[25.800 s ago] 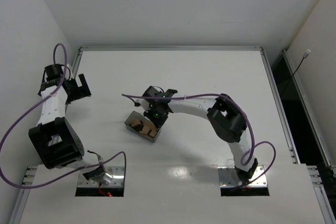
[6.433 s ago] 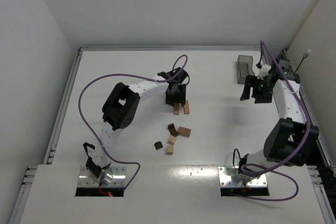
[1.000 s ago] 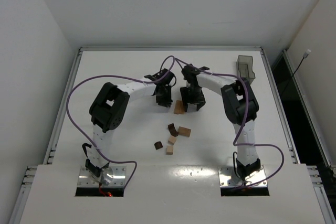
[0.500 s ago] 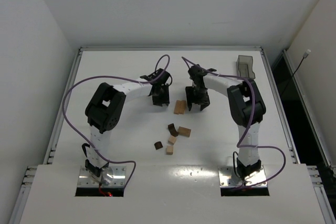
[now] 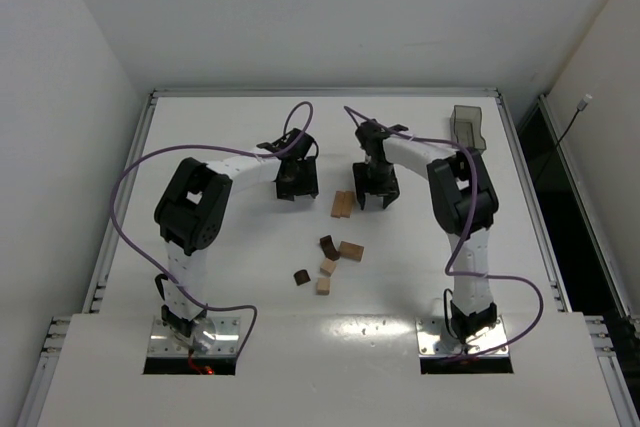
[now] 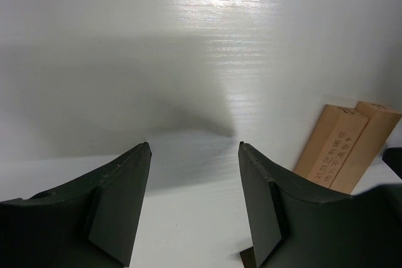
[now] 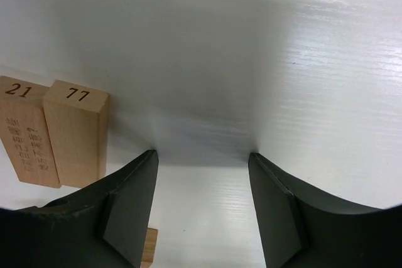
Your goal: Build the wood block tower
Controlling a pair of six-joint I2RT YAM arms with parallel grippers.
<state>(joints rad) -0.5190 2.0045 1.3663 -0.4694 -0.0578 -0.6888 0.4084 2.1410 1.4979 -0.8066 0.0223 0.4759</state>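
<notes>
Currently, L to R.

- Item 1: left tool (image 5: 297, 187), upper centre of top view, fingers well apart, nothing between them, over the tabletop (image 5: 400, 277).
- Item 2: wood blocks (image 5: 343, 204), a pair of light tan bars (image 7: 53, 133) lying flat, side by side and touching, between both tools; ends marked 21 and 77 in right wrist view.
- Item 3: five loose pcs (image 5: 328, 267), tan and dark brown, scattered close together below the pair, centre frame.
- Item 4: right tool (image 5: 375, 197), just right of the pair, fingers apart, holding nothing.
- Item 5: grey bin (image 5: 466, 127), upper right corner of tabletop.
</notes>
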